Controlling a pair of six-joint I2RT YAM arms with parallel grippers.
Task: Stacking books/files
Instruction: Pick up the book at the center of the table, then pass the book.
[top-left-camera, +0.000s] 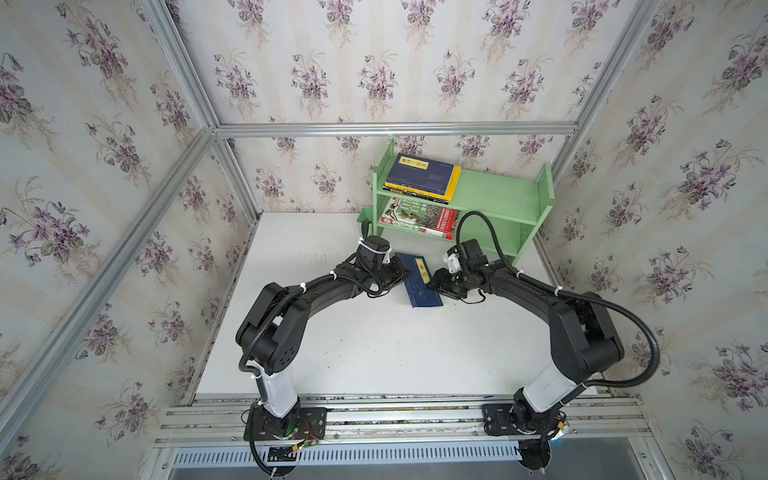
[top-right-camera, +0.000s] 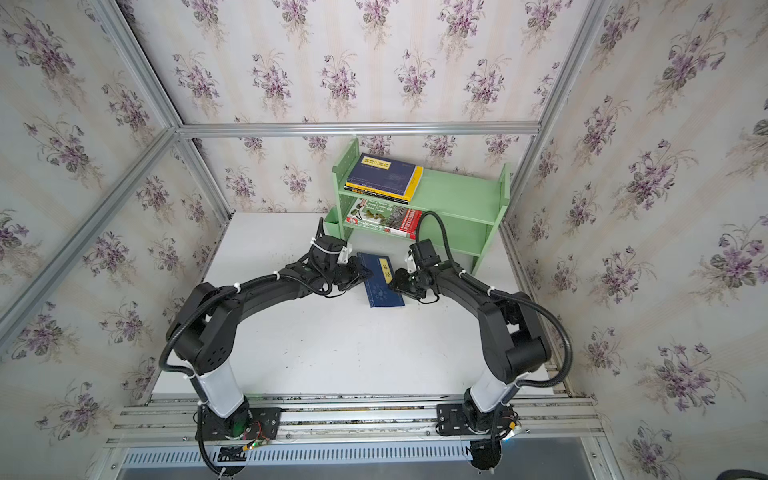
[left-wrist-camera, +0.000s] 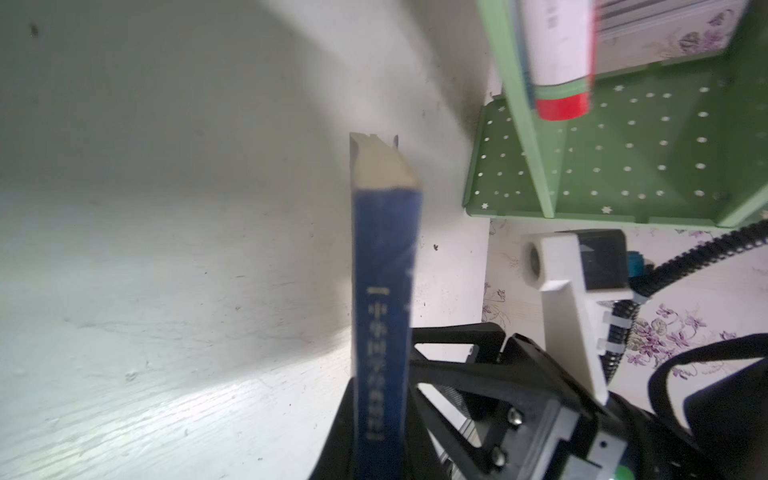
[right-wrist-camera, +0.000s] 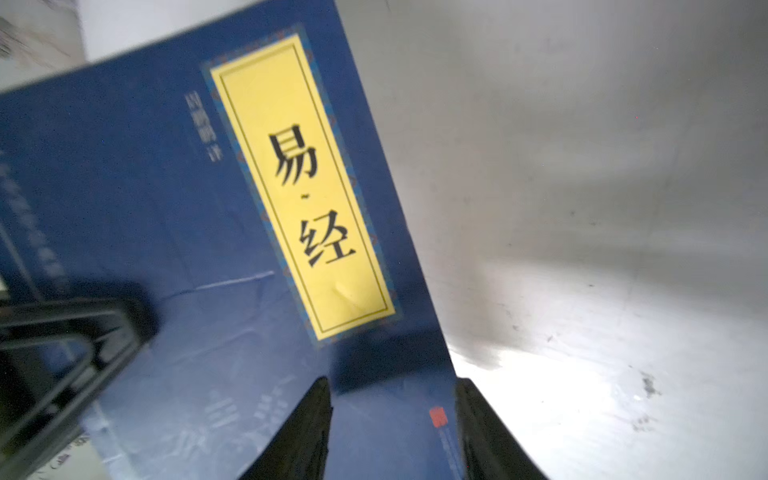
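A navy book with a yellow label (top-left-camera: 419, 282) (top-right-camera: 381, 282) is held up tilted over the white table between both arms. My left gripper (top-left-camera: 404, 273) (top-right-camera: 365, 273) is shut on its spine edge; in the left wrist view the blue spine (left-wrist-camera: 384, 291) runs up from between the jaws of my left gripper (left-wrist-camera: 380, 436). My right gripper (top-left-camera: 433, 281) (top-right-camera: 395, 279) is open at the book's opposite edge. In the right wrist view one of its fingers (right-wrist-camera: 307, 432) hangs over the cover (right-wrist-camera: 166, 208) and the other stands just off the edge.
A pale green two-tier shelf (top-left-camera: 498, 195) (top-right-camera: 461, 193) stands at the back right against the wall. Its top tier holds a stack topped by another navy book (top-left-camera: 419, 174). A green plant-photo book with a red band (top-left-camera: 419, 216) lies on the lower tier.
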